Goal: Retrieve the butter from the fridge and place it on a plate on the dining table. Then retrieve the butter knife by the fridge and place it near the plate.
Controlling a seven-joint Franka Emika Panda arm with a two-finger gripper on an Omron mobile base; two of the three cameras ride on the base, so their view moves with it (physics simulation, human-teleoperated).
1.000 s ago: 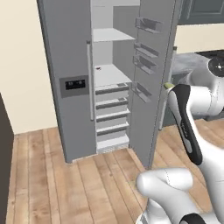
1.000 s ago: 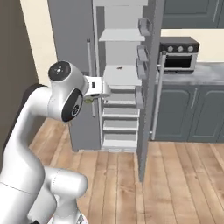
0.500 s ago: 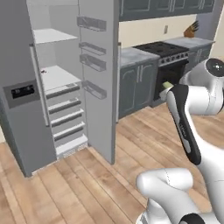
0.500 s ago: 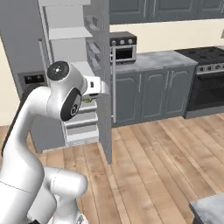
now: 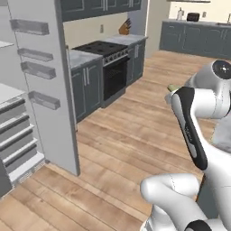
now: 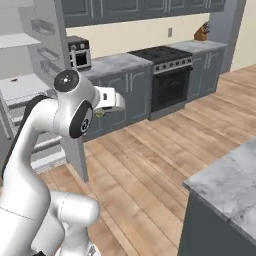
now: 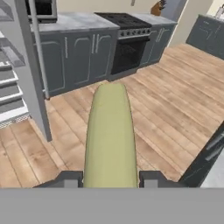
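Hand view shows the two-finger gripper [image 7: 109, 178] partly closed on the pale yellowish rectangular stick of butter [image 7: 110, 135], whose long axis runs straight out ahead between the fingertips. The grey-veined marble dining table [image 6: 231, 175] lies low to the robot's right, well apart from the butter, its corner just entering view. No plate is yet visible on it.

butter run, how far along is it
Done: the butter is out of the fridge, whose door hangs open. In hand: the stick sits clamped between the fingers, carried over the wood floor. Left: reaching the dining table, setting the stick on a plate, then fetching the knife.
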